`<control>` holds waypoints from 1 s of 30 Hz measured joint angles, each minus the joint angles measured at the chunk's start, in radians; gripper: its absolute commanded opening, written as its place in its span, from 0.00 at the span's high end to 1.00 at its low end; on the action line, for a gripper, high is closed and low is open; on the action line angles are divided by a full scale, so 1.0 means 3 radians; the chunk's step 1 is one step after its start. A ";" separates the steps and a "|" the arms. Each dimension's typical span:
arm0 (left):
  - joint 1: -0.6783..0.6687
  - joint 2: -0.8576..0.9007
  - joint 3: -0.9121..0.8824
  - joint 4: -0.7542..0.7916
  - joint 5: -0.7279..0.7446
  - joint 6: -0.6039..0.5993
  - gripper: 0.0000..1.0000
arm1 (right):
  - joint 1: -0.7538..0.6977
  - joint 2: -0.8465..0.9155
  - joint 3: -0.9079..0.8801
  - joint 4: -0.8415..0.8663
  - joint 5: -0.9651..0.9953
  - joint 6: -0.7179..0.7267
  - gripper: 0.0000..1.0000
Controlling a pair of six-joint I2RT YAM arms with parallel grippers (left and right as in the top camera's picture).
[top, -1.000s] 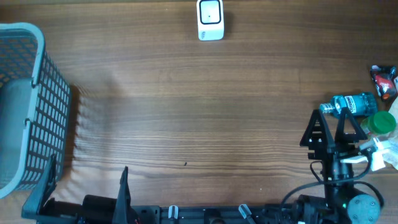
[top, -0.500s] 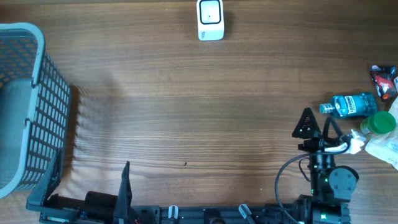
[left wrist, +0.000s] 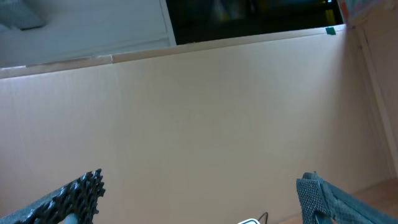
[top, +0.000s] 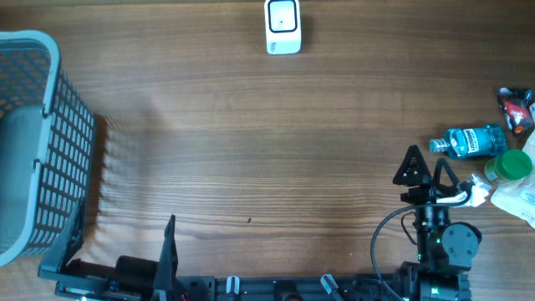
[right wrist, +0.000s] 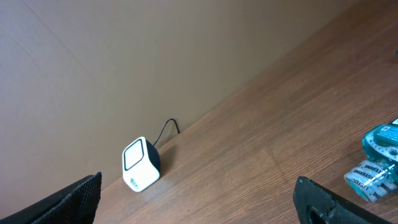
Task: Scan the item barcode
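Over on the right side of the table (top: 251, 150) lies the blue bottle (top: 472, 140), flat on its side. Its body is clear teal-blue plastic and its paler cap end points toward the middle of the table. A white label with dark print wraps its middle, too small to read, and I cannot make out a barcode on it. From the right wrist camera only part of the blue bottle (right wrist: 379, 158) shows at the lower right edge: a teal body, a white patch of the label, and ribbed plastic below it.

Just beside it sits a green cap (top: 510, 165), and a red packet (top: 517, 109) lies a little further back, against the right edge.

The scanner (top: 282, 27) stands at the far edge, near the centre. It is a small white block with a dark-framed window on its face, and in the right wrist view the scanner (right wrist: 140, 163) has a thin black cord trailing behind it.

The right gripper (top: 426, 167) sits near the bottle without touching it, jaws spread wide and holding nothing. The left gripper (top: 115, 247) is at the near edge beside the grey basket (top: 79, 142), also gaping fully and empty.
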 measured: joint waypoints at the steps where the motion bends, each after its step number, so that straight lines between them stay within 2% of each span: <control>1: 0.0000 0.0000 0.0000 -0.0020 0.0000 0.0000 0.00 | 0.0000 0.0000 0.0000 0.0000 0.0000 0.0000 0.00; 9: 0.0000 0.0000 0.0000 -0.0159 0.0001 0.0000 0.00 | 0.0000 0.0000 0.0000 0.0000 -0.0001 0.0000 0.00; 14: 0.0000 0.0000 -0.0001 -0.0389 0.0441 0.0015 0.00 | 0.0000 0.0000 0.0000 0.0001 0.0000 0.0000 0.00; 17: 0.0000 0.0000 -0.0003 -0.0818 0.0511 0.0043 0.00 | 0.0000 -0.0001 0.0000 0.0000 0.0000 0.0000 0.00; 18: 0.0000 0.0000 -0.0017 -0.1105 0.0528 0.0043 0.00 | -0.0001 -0.0001 0.0000 0.0000 0.0000 0.0000 0.00; 20: 0.0000 0.0000 -0.0113 -0.1230 0.0552 0.0043 0.00 | 0.0000 -0.0003 0.0000 0.0001 0.0000 0.0000 0.00; 22: -0.0003 0.0001 -0.0331 -0.1043 0.0542 0.0046 0.00 | 0.0000 -0.0003 0.0000 0.0001 0.0000 0.0000 0.00; 24: -0.0003 0.0001 -0.0833 -0.0392 0.0510 0.0052 0.00 | 0.0000 -0.0004 0.0000 -0.0003 0.0000 0.0000 0.00; 25: -0.0003 0.0004 -0.0941 -0.0278 0.0510 0.0043 0.00 | 0.0000 -0.0004 0.0000 0.0000 0.0000 0.0000 0.00; 26: -0.0005 -0.0001 -0.1241 0.0201 0.0501 0.0036 0.00 | 0.0000 -0.0006 0.0000 0.0000 0.0000 0.0000 0.00; 28: -0.0028 0.0004 -0.1598 0.0603 0.0483 -0.0062 0.00 | 0.0000 -0.0005 0.0000 0.0001 0.0000 0.0000 0.00; 30: -0.0151 0.0004 -0.2045 0.0908 0.0261 -0.0282 0.00 | 0.0000 -0.0006 0.0000 0.0001 0.0000 0.0000 0.00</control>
